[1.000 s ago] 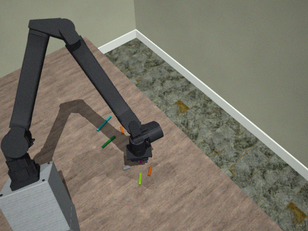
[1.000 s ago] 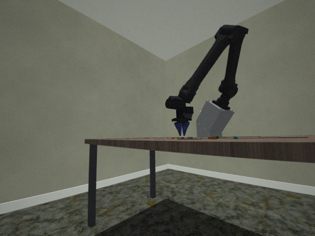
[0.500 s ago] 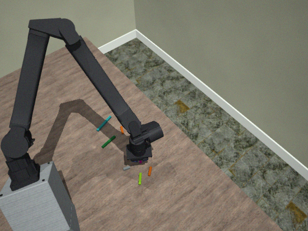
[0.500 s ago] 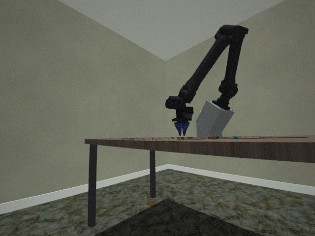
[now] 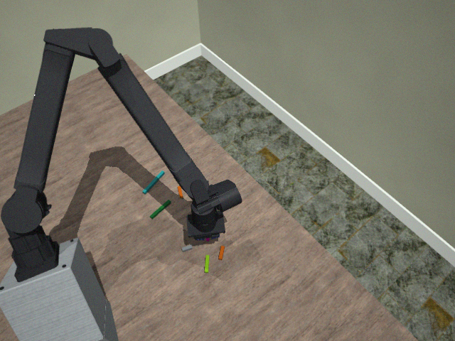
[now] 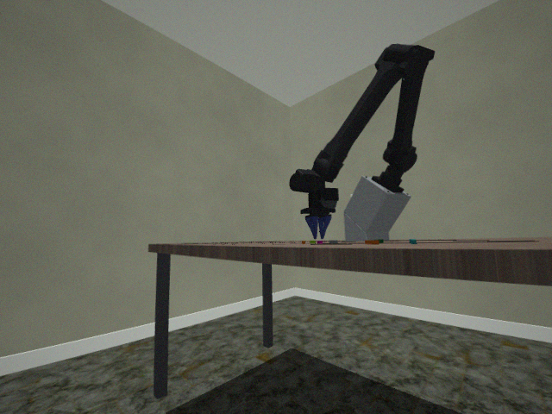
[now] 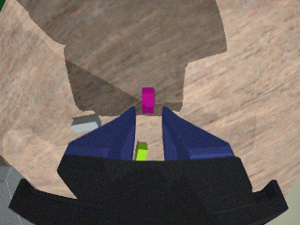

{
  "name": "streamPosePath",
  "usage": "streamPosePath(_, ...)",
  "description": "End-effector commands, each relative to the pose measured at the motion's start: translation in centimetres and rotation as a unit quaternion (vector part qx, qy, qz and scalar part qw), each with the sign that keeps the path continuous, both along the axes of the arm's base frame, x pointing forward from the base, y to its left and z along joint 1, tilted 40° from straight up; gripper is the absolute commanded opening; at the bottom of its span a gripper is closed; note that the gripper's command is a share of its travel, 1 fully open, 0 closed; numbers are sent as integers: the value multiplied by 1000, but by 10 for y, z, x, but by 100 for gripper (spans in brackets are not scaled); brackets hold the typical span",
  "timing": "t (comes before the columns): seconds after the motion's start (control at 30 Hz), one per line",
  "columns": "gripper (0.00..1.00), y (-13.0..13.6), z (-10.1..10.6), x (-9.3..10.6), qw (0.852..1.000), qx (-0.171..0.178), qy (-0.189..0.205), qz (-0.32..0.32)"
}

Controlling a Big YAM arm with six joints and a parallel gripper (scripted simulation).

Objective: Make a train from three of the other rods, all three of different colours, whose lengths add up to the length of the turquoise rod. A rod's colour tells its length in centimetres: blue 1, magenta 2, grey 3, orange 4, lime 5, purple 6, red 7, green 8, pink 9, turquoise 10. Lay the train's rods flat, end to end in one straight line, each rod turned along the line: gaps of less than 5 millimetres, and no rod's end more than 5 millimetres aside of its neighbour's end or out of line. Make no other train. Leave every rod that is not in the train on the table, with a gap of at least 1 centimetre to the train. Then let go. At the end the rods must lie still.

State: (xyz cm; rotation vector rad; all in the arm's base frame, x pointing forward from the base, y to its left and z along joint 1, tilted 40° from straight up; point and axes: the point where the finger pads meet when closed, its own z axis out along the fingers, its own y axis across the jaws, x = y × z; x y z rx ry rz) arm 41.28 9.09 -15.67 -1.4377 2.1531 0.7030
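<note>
The turquoise rod [image 5: 153, 182] lies flat on the table, behind and to the left of the gripper. My gripper [image 7: 148, 112] [image 6: 318, 235] hangs a little above the table, its blue fingers a small way apart with nothing between them. The short magenta rod [image 7: 148, 100] [image 5: 207, 239] lies on the table just past the fingertips and shows as a speck under the wrist. The grey rod [image 5: 186, 248] [image 7: 85, 124] lies just to the left of the gripper. The lime rod [image 5: 207, 263] and an orange rod [image 5: 221, 252] lie in front, apart from each other.
A green rod [image 5: 160, 209] and a second orange rod [image 5: 180, 191] lie near the turquoise one, under the forearm. The arm's grey base [image 5: 51, 293] stands at the near left. The table's right edge runs close by the gripper.
</note>
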Motion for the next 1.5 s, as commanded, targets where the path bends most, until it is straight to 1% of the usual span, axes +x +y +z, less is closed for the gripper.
streamPosePath(0.0,23,6,-2,7,1000,0,-4,2)
streamPosePath(0.03,23,7,-3,3,1000,0,1,2)
streamPosePath(0.13,23,9,-5,6,1000,0,-3,2)
streamPosePath(0.47,23,14,-12,6,1000,0,-2,2)
streamPosePath(0.6,23,14,-8,8,1000,0,-5,2)
streamPosePath(1.47,23,14,-9,6,1000,0,-2,2)
